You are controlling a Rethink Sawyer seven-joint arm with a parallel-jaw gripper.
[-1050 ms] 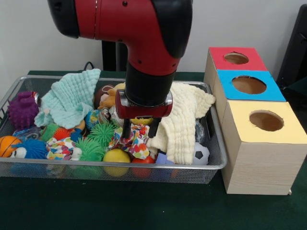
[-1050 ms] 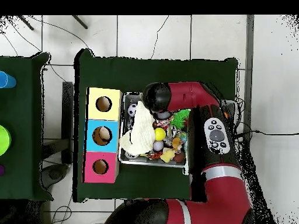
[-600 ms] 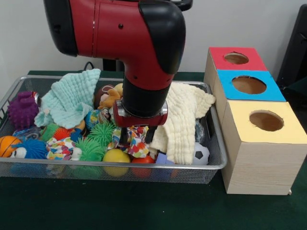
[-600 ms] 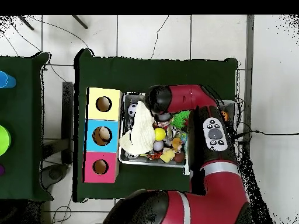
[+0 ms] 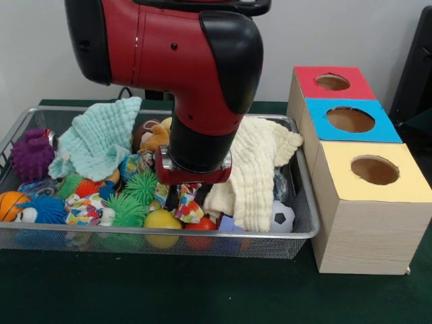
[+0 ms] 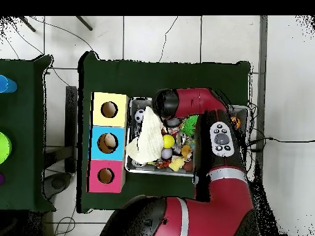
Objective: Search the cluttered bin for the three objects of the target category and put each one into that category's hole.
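Patterned cloth, white with red, yellow and blue shapes, is what you are working on: the small printed cloth (image 5: 183,204) lies bunched at the front of the wire bin (image 5: 305,233), just above the yellow ball (image 5: 162,219) and beside the green spiky ball (image 5: 125,210). Expect it to be light, limp and easy to crush, so it should not slip, but it may drag neighbours or unfold as it lifts. Pinch it at a raised fold near its middle, not at a loose corner.

Your gripper (image 5: 185,196) is down in the clutter right on that cloth, with the arm's wrist hiding most of it. Dark jaws show on either side of the fabric, touching it, but you cannot tell from either view whether they have closed on it or only straddle it.

From the gripper, the cream towel (image 5: 255,169) hangs at about 3 o'clock, the mint towel (image 5: 98,138) at 10 o'clock, and the yellow-topped box (image 5: 373,202) with its hole further out at 3 o'clock.
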